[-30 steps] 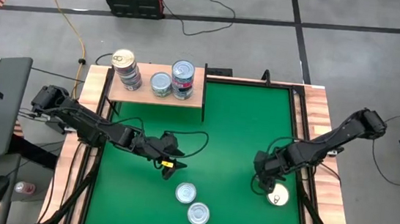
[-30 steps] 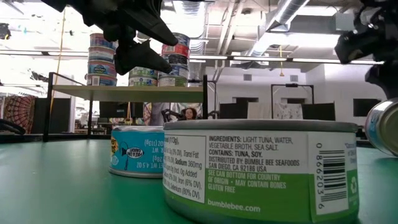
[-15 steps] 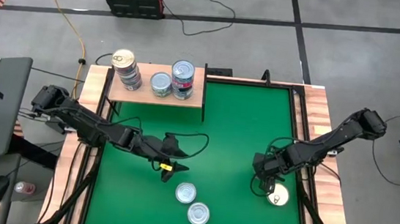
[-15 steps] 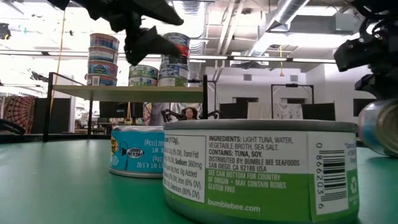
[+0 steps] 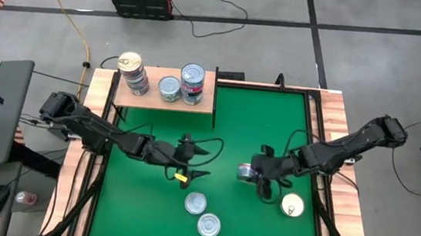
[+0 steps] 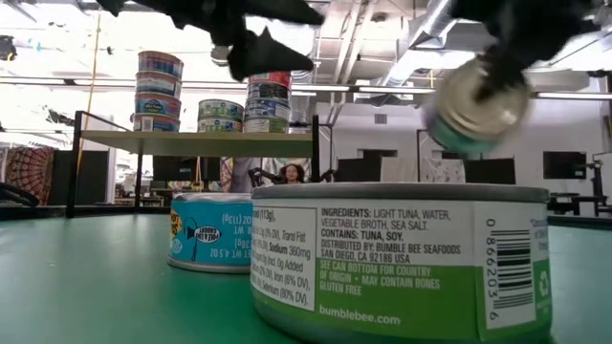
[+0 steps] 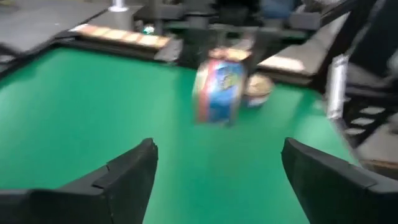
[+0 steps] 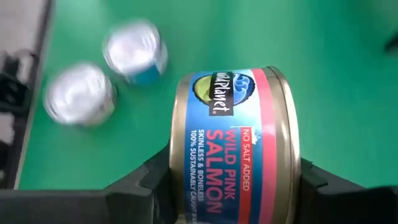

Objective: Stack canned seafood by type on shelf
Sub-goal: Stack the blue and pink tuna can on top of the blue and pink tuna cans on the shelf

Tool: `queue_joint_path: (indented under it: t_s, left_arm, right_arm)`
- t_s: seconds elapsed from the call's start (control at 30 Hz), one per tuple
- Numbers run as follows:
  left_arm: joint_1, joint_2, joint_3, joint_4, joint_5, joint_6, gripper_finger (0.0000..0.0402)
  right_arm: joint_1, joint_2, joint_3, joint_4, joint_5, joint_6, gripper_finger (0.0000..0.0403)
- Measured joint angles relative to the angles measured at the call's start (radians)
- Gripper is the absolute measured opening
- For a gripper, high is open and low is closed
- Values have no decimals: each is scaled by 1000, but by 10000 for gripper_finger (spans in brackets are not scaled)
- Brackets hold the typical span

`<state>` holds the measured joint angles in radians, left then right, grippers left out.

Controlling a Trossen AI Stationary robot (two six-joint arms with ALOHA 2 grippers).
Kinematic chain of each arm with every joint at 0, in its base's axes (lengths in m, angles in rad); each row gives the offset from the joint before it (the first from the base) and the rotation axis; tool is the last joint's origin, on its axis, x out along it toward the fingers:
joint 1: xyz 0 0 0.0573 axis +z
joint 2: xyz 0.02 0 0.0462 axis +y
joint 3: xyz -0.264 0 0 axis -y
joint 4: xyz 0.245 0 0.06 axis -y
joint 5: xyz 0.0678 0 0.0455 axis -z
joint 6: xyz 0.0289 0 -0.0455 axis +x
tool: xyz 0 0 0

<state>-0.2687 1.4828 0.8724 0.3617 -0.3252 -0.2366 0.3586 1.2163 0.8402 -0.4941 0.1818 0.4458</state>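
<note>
Up at the mat's (image 5: 272, 124) far left corner sits the shelf (image 5: 196, 106), carrying three stacks of tins: a tall one (image 5: 133, 73) at its left end, a short one (image 5: 169, 88) in the middle, another (image 5: 191, 83) to the right. Toward the mat's left side hangs the left gripper (image 5: 195, 159), jaws spread wide with nothing between them, just in front of the shelf. Nearer the front edge of the mat lie two silver-lidded tins (image 5: 195, 203) (image 5: 209, 225), touching. Over to mid-mat: the right gripper (image 5: 255, 173) is clamped on a salmon tin (image 8: 233, 149), tipped on its side and lifted off the mat. Near the mat's right front corner, one gold-lidded tin (image 5: 292, 206) rests flat.
</note>
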Motion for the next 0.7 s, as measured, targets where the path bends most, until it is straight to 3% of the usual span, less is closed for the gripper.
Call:
queue_joint_path:
  t_s: [0.17,0.33,0.47,0.7]
  left_arm:
    - [-1,115,72,22,14,12,336]
    - [1,180,176,10,-97,62,336]
    - [11,190,235,-88,-103,65,336]
    - [19,170,254,-162,-70,76,332]
  right_arm:
    - [-51,18,52,127,4,-108,206]
    - [-75,74,122,155,7,-159,214]
    - [-80,116,191,157,7,-200,226]
    - [-80,149,271,151,8,-246,208]
